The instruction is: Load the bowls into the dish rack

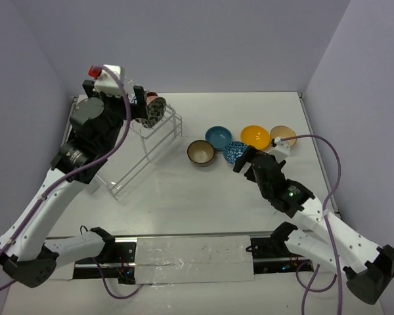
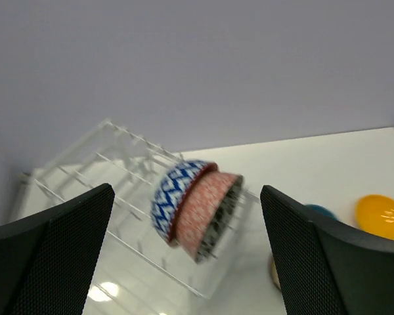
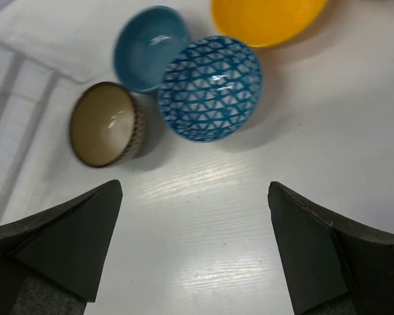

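The white wire dish rack (image 1: 139, 156) stands at the back left. On its top tier, patterned bowls (image 1: 152, 111) stand on edge, nested: a blue one (image 2: 171, 194), a salmon one (image 2: 205, 209) and a grey-patterned rim (image 2: 222, 220). My left gripper (image 1: 139, 98) is held high, well short of them, open (image 2: 187, 262), touching none. On the table sit a dark brown bowl (image 1: 201, 153), a teal bowl (image 1: 218, 136), a blue patterned bowl (image 1: 234, 151), an orange-yellow bowl (image 1: 255, 136) and a tan bowl (image 1: 283, 134). My right gripper (image 1: 241, 160) stands open (image 3: 194, 249) just short of the blue patterned bowl (image 3: 210, 88).
The rack's wires (image 3: 13, 131) show at the left of the right wrist view, beside the dark brown bowl (image 3: 106, 125). A purple cable (image 1: 328, 154) loops over the right arm near the tan bowl. Walls close in the table at the back and the sides.
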`<action>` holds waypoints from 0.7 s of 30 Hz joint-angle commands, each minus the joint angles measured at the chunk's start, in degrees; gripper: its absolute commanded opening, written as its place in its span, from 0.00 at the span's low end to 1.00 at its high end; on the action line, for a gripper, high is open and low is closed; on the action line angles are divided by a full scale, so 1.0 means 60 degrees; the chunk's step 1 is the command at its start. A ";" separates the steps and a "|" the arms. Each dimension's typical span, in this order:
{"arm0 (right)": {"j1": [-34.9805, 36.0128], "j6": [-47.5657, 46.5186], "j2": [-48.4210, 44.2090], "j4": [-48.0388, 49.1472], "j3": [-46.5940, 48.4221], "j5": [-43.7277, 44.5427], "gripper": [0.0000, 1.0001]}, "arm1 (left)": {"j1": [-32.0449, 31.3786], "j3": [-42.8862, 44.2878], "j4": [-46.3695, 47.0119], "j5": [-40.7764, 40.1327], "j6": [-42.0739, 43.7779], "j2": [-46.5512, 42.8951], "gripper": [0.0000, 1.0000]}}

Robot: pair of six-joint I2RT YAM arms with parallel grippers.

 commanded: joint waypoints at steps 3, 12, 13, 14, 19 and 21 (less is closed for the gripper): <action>-0.1650 0.0503 0.1751 -0.0740 0.0928 -0.0559 0.99 | -0.0040 -0.1455 -0.1209 0.1394 -0.3361 -0.1126 0.99; -0.2808 0.0297 0.4740 0.0842 0.1718 -0.1849 0.91 | -0.0040 -0.3419 -0.1546 0.2421 -0.4271 -0.2445 0.99; -0.2823 0.0327 0.4974 0.0916 0.1806 -0.1907 0.90 | -0.0040 -0.3507 -0.1546 0.2436 -0.4314 -0.2490 0.99; -0.2882 0.0356 0.5426 0.1004 0.1909 -0.1995 0.88 | -0.0040 -0.3667 -0.1546 0.2480 -0.4416 -0.2519 0.99; -0.3072 0.0560 0.6556 0.1385 0.2100 -0.2230 0.76 | -0.0040 -0.4020 -0.1298 0.2963 -0.4637 -0.2622 0.99; -0.3102 0.0605 0.6719 0.1487 0.2071 -0.2245 0.73 | -0.0040 -0.4137 -0.1181 0.3182 -0.4798 -0.2607 0.99</action>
